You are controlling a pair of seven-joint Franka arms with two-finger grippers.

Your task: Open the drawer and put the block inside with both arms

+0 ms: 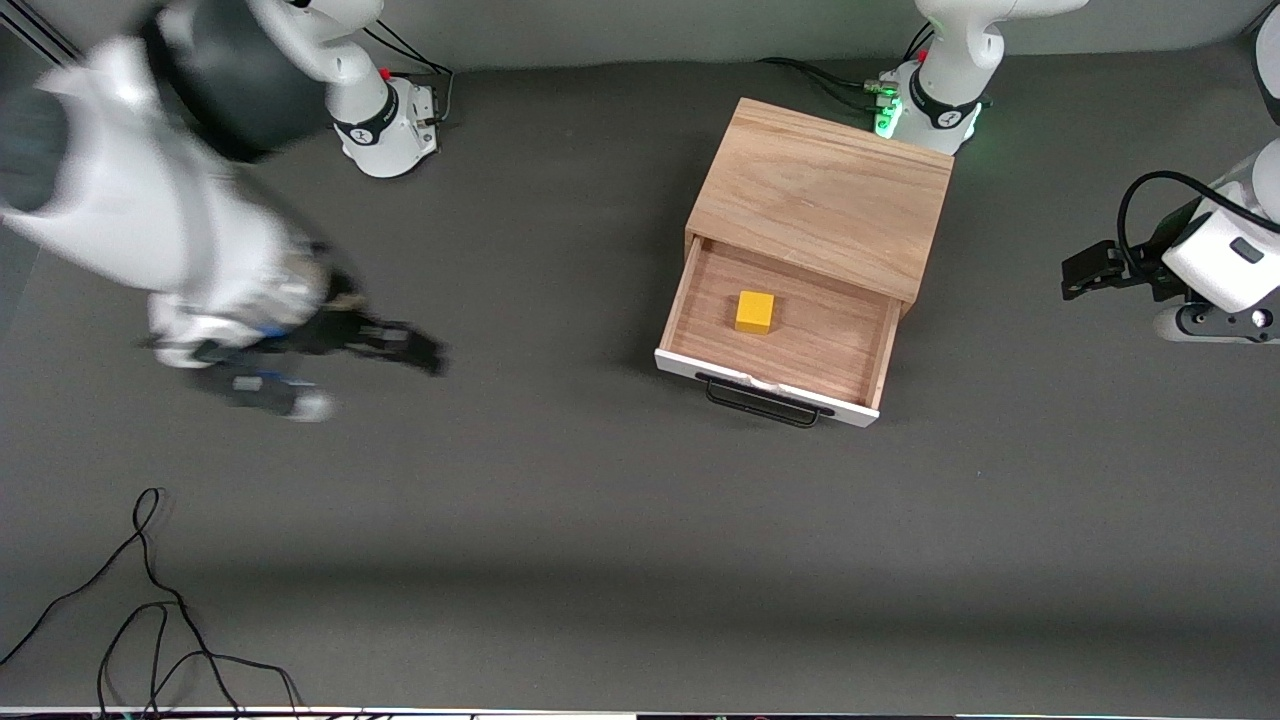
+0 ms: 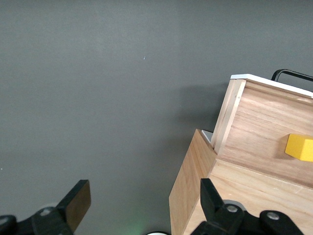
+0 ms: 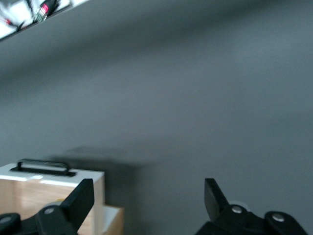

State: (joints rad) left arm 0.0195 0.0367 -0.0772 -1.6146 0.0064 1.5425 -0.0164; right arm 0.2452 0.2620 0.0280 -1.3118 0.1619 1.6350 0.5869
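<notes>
The drawer (image 1: 822, 342) stands pulled out of the light oak cabinet (image 1: 825, 195), its white front and black handle (image 1: 765, 405) toward the front camera. The yellow block (image 1: 755, 311) rests on the drawer floor, free of both grippers. My right gripper (image 1: 412, 347) is open and empty over bare table toward the right arm's end, blurred by motion. In the right wrist view its fingers (image 3: 80, 199) frame grey table, with the drawer front (image 3: 54, 175) off to one side. My left gripper (image 1: 1088, 270) is open and empty beside the cabinet toward the left arm's end; its wrist view shows the block (image 2: 301, 148) in the drawer (image 2: 259, 132).
Black cables (image 1: 150, 610) lie loose on the grey mat near the front edge at the right arm's end. The two arm bases (image 1: 385, 120) (image 1: 935, 100) stand along the back edge, the left one close against the cabinet.
</notes>
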